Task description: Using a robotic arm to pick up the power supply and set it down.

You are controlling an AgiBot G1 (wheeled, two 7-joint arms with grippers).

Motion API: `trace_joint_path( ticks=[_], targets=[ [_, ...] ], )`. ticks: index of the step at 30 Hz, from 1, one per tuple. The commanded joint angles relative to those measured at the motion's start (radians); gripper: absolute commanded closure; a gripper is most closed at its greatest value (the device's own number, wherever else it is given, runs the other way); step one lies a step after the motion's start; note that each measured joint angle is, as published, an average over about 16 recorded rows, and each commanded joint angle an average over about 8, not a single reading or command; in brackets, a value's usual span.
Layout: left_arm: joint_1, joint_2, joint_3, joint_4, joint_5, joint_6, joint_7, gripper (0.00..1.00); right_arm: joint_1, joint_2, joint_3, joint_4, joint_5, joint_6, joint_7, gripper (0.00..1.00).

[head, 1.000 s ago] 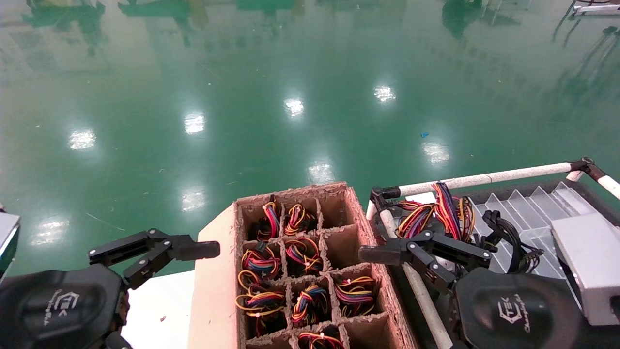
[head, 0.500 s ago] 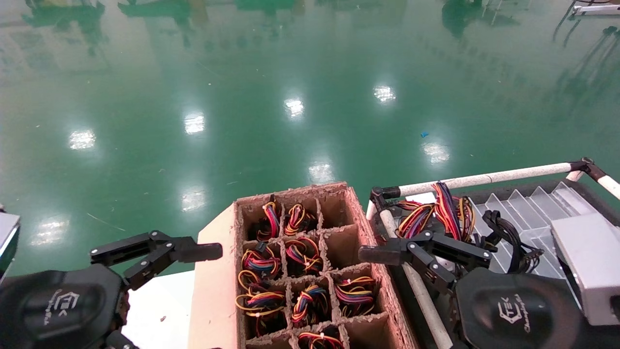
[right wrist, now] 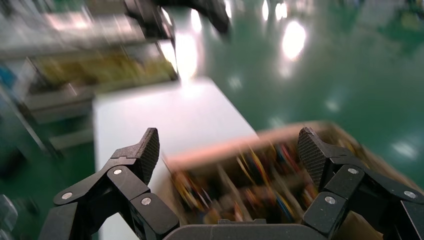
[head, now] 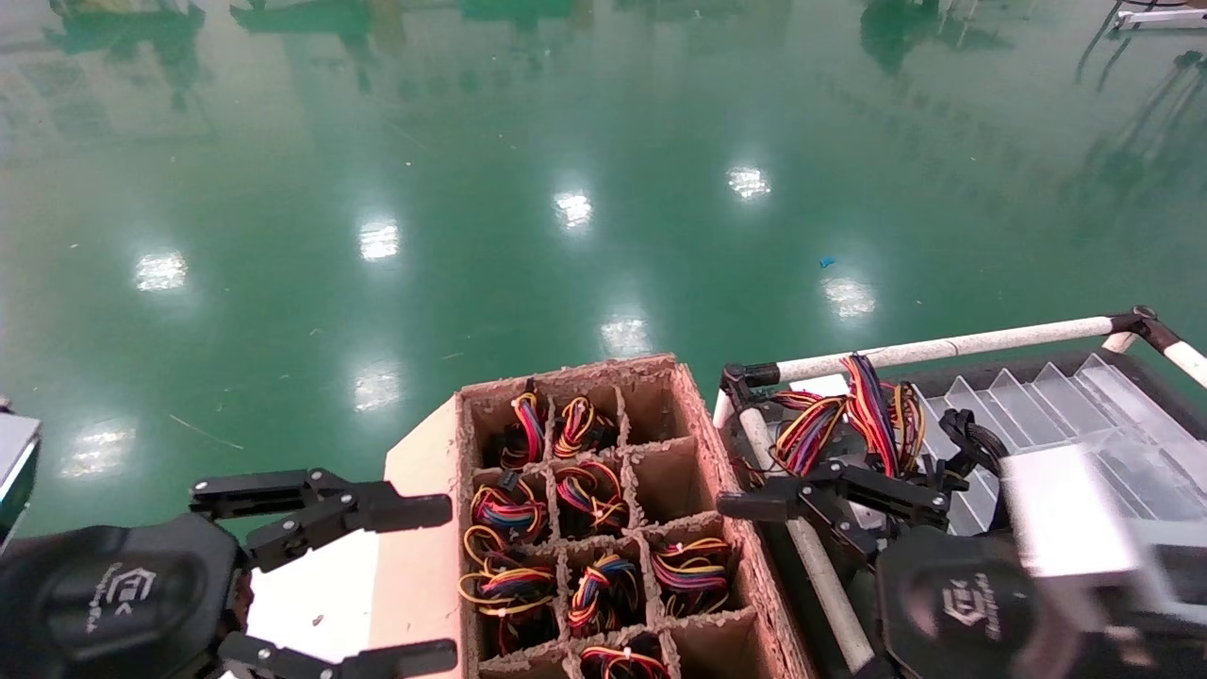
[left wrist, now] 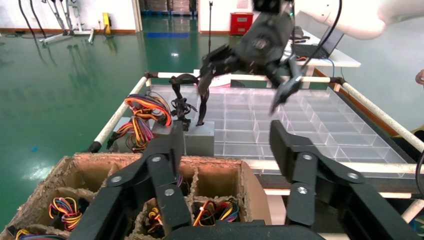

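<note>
The power supply (head: 849, 415) shows mainly as a looped bundle of red, yellow and orange wires at the far-left corner of the railed rack; its wires (left wrist: 145, 114) also appear in the left wrist view beside grey metal boxes. My right gripper (head: 745, 514) hovers just in front of that bundle, pointing left over the rack's rail. It is open and empty (right wrist: 229, 145), and seen spread wide from the left wrist (left wrist: 240, 97). My left gripper (head: 440, 580) is closing and empty at the cardboard box's left flap (left wrist: 227, 135).
A cardboard divider box (head: 702, 415) with coloured wire bundles in several cells stands between the arms. A clear compartment tray (head: 1037, 396) fills the rack behind a white tube rail (head: 943, 349). Black cables (head: 976, 443) lie by the power supply. A white tabletop (head: 311, 585) is under my left gripper.
My left gripper has started closing beside the cardboard box, and its lower finger has come into view. The right wrist and forearm have shifted left and down, blurred by motion.
</note>
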Motion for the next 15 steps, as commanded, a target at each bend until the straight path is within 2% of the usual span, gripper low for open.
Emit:
trace_joint_path(
  ticks=[1, 12, 15],
  targets=[
    [0.000, 0.000, 0.000, 0.000, 0.000, 0.000, 0.000, 1.00, 0.018, 0.009, -0.012, 0.013, -0.057, 0.019, -0.004, 0.00],
    [0.000, 0.000, 0.000, 0.000, 0.000, 0.000, 0.000, 1.00, 0.104, -0.058, -0.111, 0.031, -0.373, 0.110, -0.046, 0.00],
    [0.000, 0.000, 0.000, 0.000, 0.000, 0.000, 0.000, 1.00, 0.128, -0.089, -0.139, 0.032, -0.444, 0.124, -0.056, 0.11]
  ],
)
